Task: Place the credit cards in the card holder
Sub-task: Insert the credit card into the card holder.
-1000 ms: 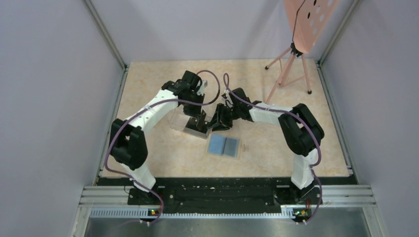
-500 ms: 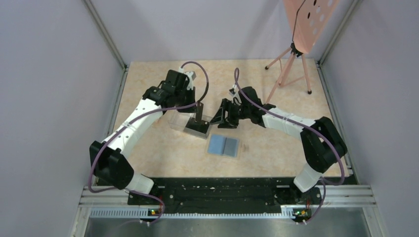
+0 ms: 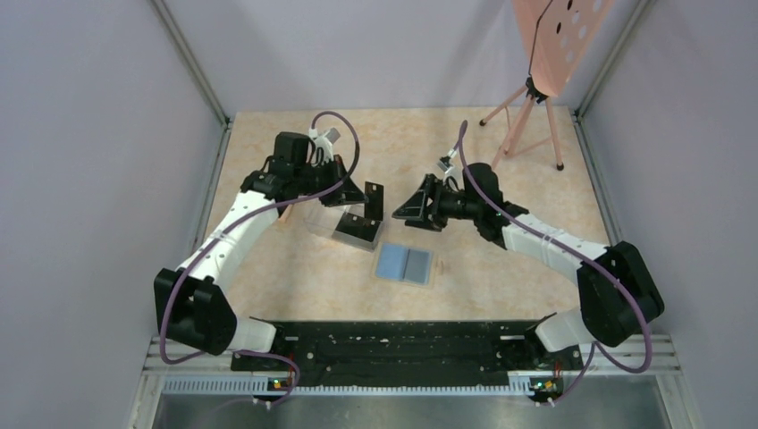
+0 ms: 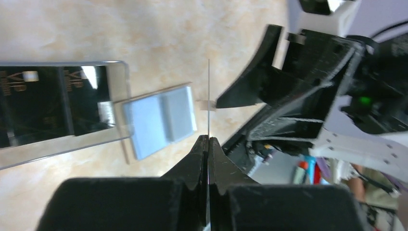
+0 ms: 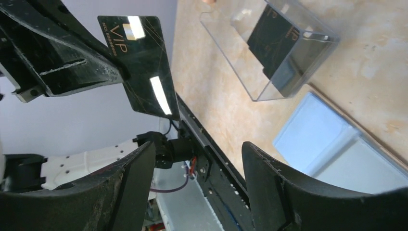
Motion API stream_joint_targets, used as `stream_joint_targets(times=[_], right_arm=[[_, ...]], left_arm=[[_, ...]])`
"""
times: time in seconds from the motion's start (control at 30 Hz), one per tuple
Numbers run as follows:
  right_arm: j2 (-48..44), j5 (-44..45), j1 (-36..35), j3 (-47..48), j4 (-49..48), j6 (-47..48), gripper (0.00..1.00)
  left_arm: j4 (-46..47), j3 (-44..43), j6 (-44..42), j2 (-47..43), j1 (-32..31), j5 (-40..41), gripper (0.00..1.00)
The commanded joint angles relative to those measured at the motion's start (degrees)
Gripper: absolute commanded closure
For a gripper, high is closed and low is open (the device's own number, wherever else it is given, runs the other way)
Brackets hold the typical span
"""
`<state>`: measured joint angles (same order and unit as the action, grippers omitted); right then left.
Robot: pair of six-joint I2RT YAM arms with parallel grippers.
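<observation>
Card holder (image 3: 405, 264) lies open, grey-blue side up, mid-table (image 3: 501, 268). Beyond it, the clear box (image 3: 324, 217) contains further credit cards (image 3: 355, 221). Left gripper (image 3: 362, 198) pinches one credit card (image 3: 374, 200) aloft; right gripper (image 3: 411, 207) gapes wide, empty, facing it. Step, as judged: transfer of the lifted card. Next, it must reach a holder pocket.

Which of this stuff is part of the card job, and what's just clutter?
Job: credit card in left gripper; credit cards in clear box; open card holder.
Lying about: pink tripod stand.

Glossy black card (image 5: 142, 62), clear plastic box (image 5: 308, 53), matt grey-blue card holder (image 5: 327, 140), mottled stone-look tabletop (image 5: 370, 82).
</observation>
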<state>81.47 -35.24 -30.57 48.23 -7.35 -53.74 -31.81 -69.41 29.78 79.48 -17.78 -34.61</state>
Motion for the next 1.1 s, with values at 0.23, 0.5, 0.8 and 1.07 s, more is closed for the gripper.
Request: stream_joint_targets(times=[0.23, 0.5, 0.8, 1.07], right_arm=[[5.69, -10.52, -1.01, 1.83, -27.88, -11.05, 0.42], [6.99, -8.58, -2.13, 0.71, -34.12, -14.69, 0.71], [6.24, -8.23, -2.13, -2.86, -39.4, -17.07, 1.0], [0.71, -5.34, -2.17, -7.04, -27.45, -10.2, 1.0]], left_arm=[[16.04, 5.07, 6.3, -2.5, 0.74, -21.96, 1.0], [17.24, 7.11, 7.18, -3.57, 0.74, -21.11, 1.0], [16.14, 9.05, 6.4, -4.11, 0.73, -20.21, 0.93], [11.74, 11.46, 4.48, -4.39, 0.66, -15.55, 0.64]])
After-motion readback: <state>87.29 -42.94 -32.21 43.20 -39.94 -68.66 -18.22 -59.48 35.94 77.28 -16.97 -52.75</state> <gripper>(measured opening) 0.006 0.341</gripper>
